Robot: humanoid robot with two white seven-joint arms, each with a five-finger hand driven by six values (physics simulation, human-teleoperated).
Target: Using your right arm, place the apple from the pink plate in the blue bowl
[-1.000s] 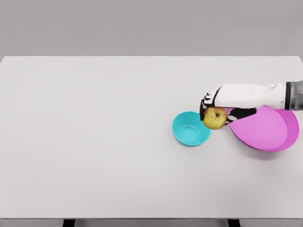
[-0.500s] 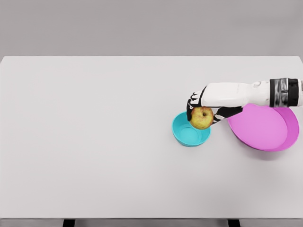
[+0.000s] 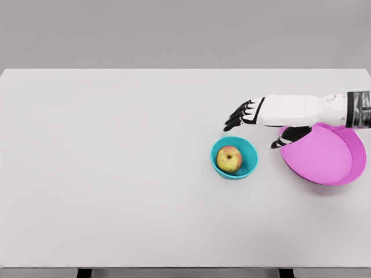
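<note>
The right robot hand (image 3: pixel 250 119) hangs above the white surface (image 3: pixel 116 174) just beyond the far right rim of the blue bowl (image 3: pixel 250 152), its dark fingers (image 3: pixel 236 117) spread wide and holding nothing; the thumb points down toward the near edge of the pink plate (image 3: pixel 324 156). The white forearm runs back to the right edge of the picture, crossing over the far side of the plate. The left arm does not show.

The apple (image 3: pixel 229 159) lies inside the bowl, resting on its bottom a little left of centre, yellow with a red blush, apart from the hand. The plate, well to the right of the bowl, is bare. Judged from this, the task's main work looks done: the fruit is off the plate and in the bowl. What appears left is only to draw the arm away without brushing the bowl's rim.

Against the picture half a second earlier, the change is the release. Then the hand was closed around the apple, holding it over the bowl's right rim. Now the fingers have opened, the apple has dropped in, and the hand sits slightly higher and further right. Bowl and plate have not shifted.
</note>
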